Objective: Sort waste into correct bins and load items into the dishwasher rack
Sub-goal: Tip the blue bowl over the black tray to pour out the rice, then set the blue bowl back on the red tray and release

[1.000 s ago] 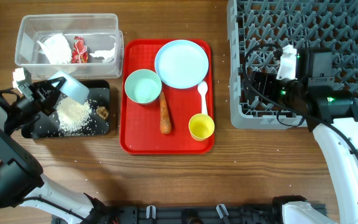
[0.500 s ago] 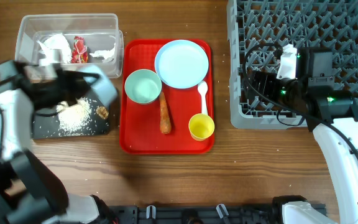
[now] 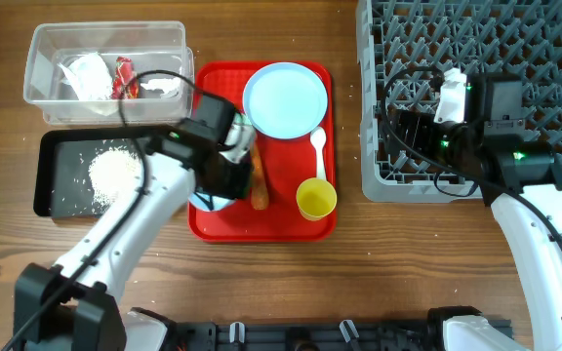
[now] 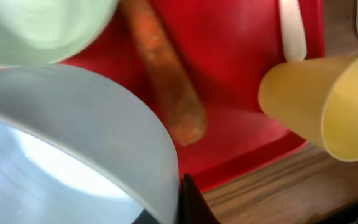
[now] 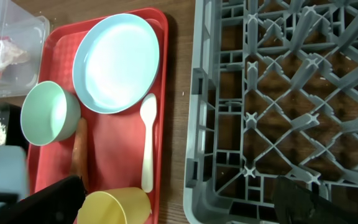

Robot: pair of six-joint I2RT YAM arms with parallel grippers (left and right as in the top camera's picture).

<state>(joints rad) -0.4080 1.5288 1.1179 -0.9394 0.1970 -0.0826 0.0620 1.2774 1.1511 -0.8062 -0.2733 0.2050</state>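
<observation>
My left gripper (image 3: 226, 164) is over the red serving tray (image 3: 291, 222), shut on the rim of a pale blue bowl (image 4: 73, 143). In the left wrist view the gripper (image 4: 180, 200) holds that bowl near the second bowl (image 4: 36, 25), the orange carrot (image 4: 166, 81), the yellow cup (image 4: 328, 99) and the white spoon (image 4: 291, 25). The pale blue plate (image 3: 285, 99), spoon (image 3: 318, 151), cup (image 3: 315, 199) and carrot (image 3: 259, 187) lie on the tray. My right gripper (image 3: 408, 127) is open and empty over the grey rack's (image 3: 544, 58) front-left corner.
The clear tub (image 3: 42, 93) at the back left holds the crumpled napkin (image 3: 86, 73) and a red wrapper (image 3: 123, 78). The black tray (image 3: 52, 195) in front of it holds loose rice (image 3: 115, 174). The right wrist view shows the plate (image 5: 117, 62), second bowl (image 5: 45, 115) and rack (image 5: 291, 93).
My left arm has swung right, from over the black tray to over the red tray, carrying the bowl. The rice pile stays in the black tray. The right arm has not moved.
</observation>
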